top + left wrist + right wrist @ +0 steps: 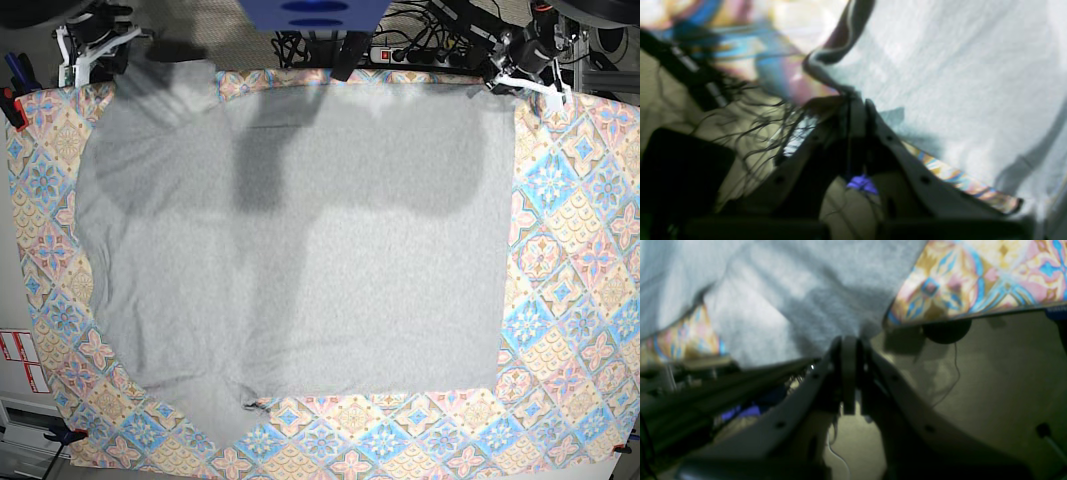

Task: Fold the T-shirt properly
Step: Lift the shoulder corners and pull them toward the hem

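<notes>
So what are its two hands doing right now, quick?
Left gripper: fingers closed, pinching the edge of the T-shirt.
Right gripper: fingers closed, pinching the T-shirt's edge too.

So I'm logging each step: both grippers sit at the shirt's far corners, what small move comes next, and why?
Probably lift both corners together and draw them toward the near hem. The left gripper and right gripper are each shut on the T-shirt, which lies flat and unfolded on the tablecloth.
</notes>
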Robot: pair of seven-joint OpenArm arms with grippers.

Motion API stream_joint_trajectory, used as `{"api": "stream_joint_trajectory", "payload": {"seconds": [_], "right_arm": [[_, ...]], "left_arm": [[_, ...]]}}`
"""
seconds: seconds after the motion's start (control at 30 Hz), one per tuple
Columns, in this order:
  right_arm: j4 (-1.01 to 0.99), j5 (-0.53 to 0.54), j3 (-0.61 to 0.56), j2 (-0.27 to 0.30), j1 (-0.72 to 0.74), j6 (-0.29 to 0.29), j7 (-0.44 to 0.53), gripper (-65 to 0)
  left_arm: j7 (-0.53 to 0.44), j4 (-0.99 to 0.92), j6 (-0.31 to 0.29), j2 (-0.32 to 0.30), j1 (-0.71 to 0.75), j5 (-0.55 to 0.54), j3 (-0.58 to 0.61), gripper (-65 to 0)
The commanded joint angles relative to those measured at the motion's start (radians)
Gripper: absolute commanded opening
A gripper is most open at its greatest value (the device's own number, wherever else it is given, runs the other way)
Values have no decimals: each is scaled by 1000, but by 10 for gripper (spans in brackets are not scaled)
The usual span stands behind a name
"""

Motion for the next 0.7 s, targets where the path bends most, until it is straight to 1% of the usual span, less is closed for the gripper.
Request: {"api": "stream_joint_trajectory", "payload": {"seconds": [0.0,0.07,0.13,0.17,0.4,0.53,0.67], "right_arm": [[17,9,18,11,-11,23,17,-650],[17,9,24,11,-7,61,16,-650],[17,9,21,11,-3,78,16,-650],[19,9,18,11,6,81,16,-650],[34,9,12,11,221,83,13,-650],[31,9,12,11,349,83,-67,-650],[28,7,10,11,503,83,-124,-650]], "left_arm": [[1,38,0,-8,18,1,-7,-650],[-16,84,0,-8,18,1,-7,-650],[-39,115,0,-6,9,1,-7,-650],[-42,125,0,-6,-11,1,-4,-650],[-40,144,2,-2,-171,2,-1,-650],[-40,141,3,0,-261,2,0,-650],[-40,138,3,1,-353,5,3,-650]]}}
